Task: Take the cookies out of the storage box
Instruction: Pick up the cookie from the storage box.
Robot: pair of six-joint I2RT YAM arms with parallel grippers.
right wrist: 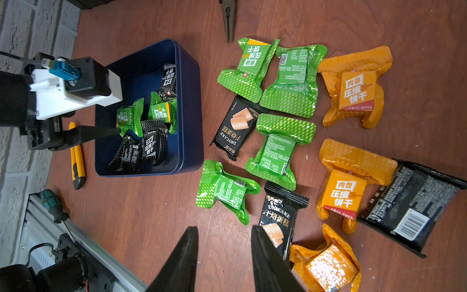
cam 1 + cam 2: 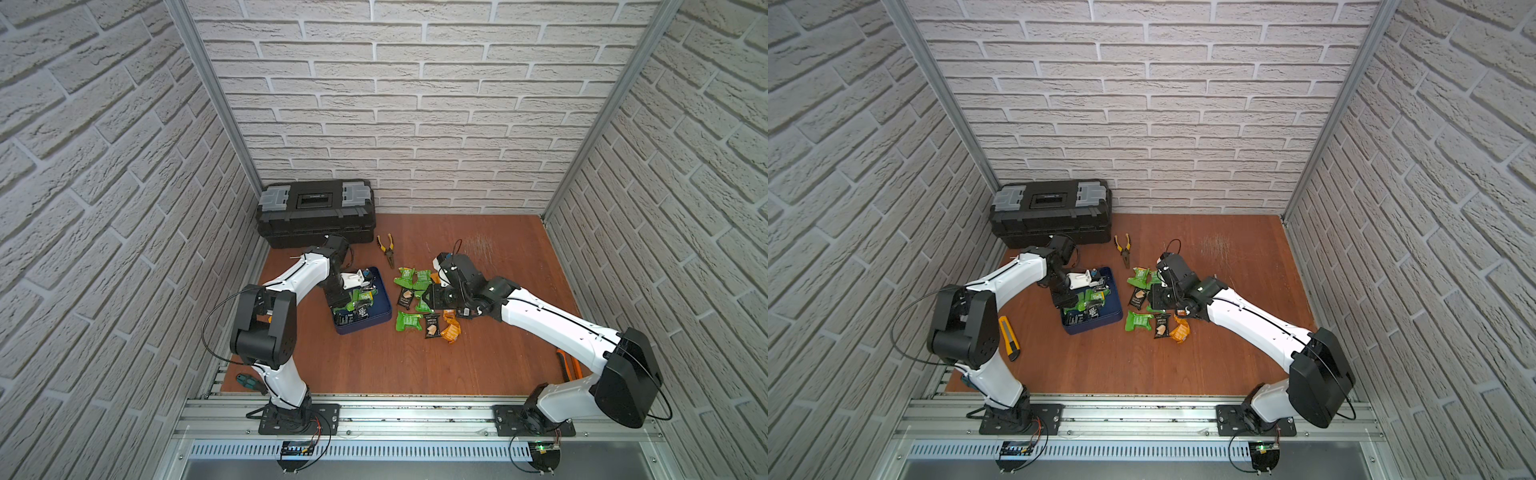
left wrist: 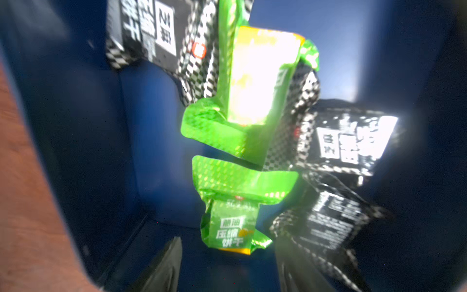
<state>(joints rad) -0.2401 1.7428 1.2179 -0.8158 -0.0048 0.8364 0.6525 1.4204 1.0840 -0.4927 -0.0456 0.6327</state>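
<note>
Progress looks to me a little more than half: ten cookies [image 1: 280,149] in green, orange and black foil already lie spread on the tabletop [image 1: 151,215]. Most of them are just ahead of the right end effector [image 1: 224,227] and off to one side of it, and the nearest black one is just beside one finger. This end effector hangs well above the spread packets with its jaws partly apart and nothing between them. The storage box [image 1: 189,101] stands further ahead of it, beyond the spread packets, and it is not empty yet. I count two green and about four black packets inside, piled against each other, though some may be hidden below. The left end effector [image 3: 228,240] is down inside the box with its jaws apart. A green packet [image 3: 235,197] lies just ahead of its fingertips and between them, with a gap on both sides, so I judge it is not gripped yet. What is left, in my judgement, is to close on this packet, carry it out to the others, and repeat this until the box holds nothing.
</note>
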